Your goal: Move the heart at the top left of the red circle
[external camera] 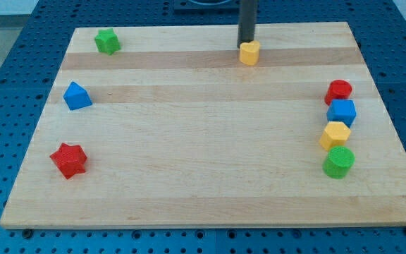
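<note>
The tool, a bare rod with no jaws, has its tip (247,44) touching the yellow heart (249,53), well apart from the red circle (338,90), so most pushing remains.

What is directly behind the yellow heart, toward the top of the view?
My tip stands right behind the yellow heart, at its top edge. The heart covers the very end of the rod, so contact cannot be confirmed. Beyond lies bare board.

Wooden board (203,190) with scattered blocks
</note>
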Tool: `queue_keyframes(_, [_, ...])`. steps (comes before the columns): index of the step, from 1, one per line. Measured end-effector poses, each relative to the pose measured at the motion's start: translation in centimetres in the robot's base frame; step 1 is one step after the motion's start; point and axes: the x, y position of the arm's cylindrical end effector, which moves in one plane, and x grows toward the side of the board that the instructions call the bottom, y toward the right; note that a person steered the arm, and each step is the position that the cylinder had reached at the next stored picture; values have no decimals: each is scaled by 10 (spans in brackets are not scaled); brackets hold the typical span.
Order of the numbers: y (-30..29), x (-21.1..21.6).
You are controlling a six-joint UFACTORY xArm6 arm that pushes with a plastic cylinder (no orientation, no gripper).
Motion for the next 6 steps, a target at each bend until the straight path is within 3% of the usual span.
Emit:
queue_keyframes(3, [-26,64])
queue_keyframes(4, [29,66])
queue_keyframes(5, [0,75])
queue_keyframes(6, [19,94])
